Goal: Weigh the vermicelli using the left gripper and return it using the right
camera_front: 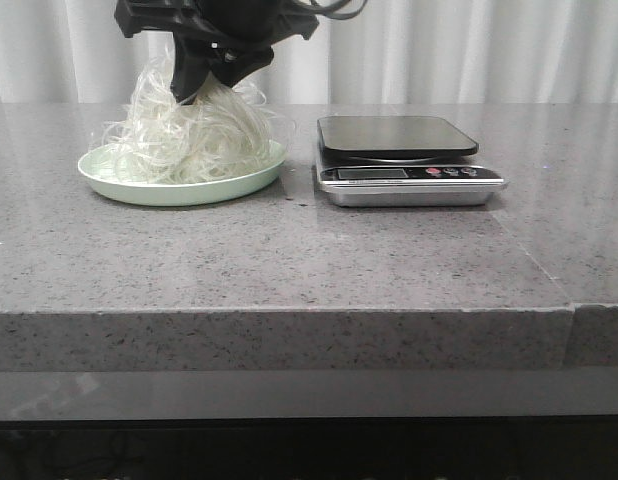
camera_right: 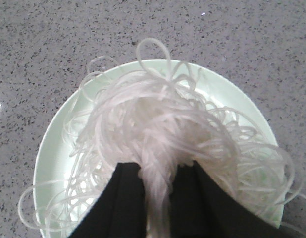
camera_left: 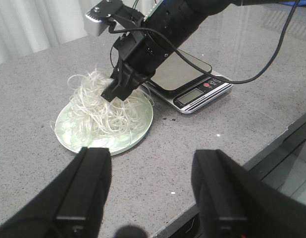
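The vermicelli [camera_front: 194, 135], a fluffy tangle of thin white strands, sits on the pale green plate [camera_front: 179, 192] at the left of the counter. My right gripper [camera_front: 194, 90] reaches over from the right and is shut on the top of the tangle, with a bunch of strands pinched between its fingers [camera_right: 128, 198]. The lower strands rest on the plate [camera_right: 49, 148]. The left wrist view shows the same gripper [camera_left: 116, 91] in the vermicelli [camera_left: 98, 109]. My left gripper [camera_left: 154, 152] is open and empty, held back above the counter's front part, apart from the plate [camera_left: 138, 136].
A kitchen scale [camera_front: 399, 135] with a dark platform and a silver front panel stands just right of the plate, its platform bare; it also shows in the left wrist view [camera_left: 192, 94]. The grey stone counter [camera_front: 289, 260] ends in a front edge. White curtains hang behind.
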Motion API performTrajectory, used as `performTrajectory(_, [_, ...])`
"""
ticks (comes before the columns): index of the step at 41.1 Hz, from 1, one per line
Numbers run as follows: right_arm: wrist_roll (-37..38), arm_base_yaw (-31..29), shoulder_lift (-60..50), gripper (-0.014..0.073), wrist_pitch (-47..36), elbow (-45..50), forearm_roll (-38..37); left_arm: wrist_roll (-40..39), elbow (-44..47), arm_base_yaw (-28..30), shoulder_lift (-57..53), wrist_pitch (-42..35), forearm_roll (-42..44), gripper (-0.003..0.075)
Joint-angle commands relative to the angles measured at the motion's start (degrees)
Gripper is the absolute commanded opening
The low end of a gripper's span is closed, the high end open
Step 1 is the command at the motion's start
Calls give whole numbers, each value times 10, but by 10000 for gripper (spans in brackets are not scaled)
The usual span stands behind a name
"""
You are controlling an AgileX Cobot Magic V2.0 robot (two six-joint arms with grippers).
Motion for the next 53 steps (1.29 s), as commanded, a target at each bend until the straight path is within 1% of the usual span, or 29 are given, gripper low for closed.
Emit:
performTrajectory(1, [-8, -1, -39, 390, -39, -22, 1, -7, -14, -4, 3, -43, 0, 431])
performTrajectory(4, [-7, -2, -46, 458, -27, -23, 1, -7, -14, -4, 3, -43, 0, 431])
performTrajectory(6, [-7, -3, -54, 477, -11, -23, 1, -7, -14, -4, 3, -43, 0, 431])
performTrajectory(13, [-7, -10, -102, 472, 67, -23, -6, -7, -14, -4, 3, -44, 0, 431])
performTrajectory(16, [-7, -19, -130, 472, 88, -21, -7, -7, -14, -4, 3, -44, 0, 431])
performTrajectory(20, [-7, -32, -170, 472, 101, -20, -9, -7, -14, -4, 3, -44, 0, 431])
performTrajectory(24, [-7, -43, -213, 472, 94, -3, -13, -7, -14, -4, 3, -44, 0, 431])
performTrajectory(30, [-7, -49, -295, 472, 70, 77, -43, -7, -14, -4, 3, -44, 0, 431])
performTrajectory(35, [-7, -49, -373, 472, 61, 170, -63, -7, -14, -4, 3, -44, 0, 431])
performTrajectory(43, [-1, -49, -500, 472, 35, 319, -64, -7, -14, -4, 3, -44, 0, 431])
performTrajectory(53, [28, -49, -645, 472, 30, 461, -64, -7, -14, -4, 3, -44, 0, 431])
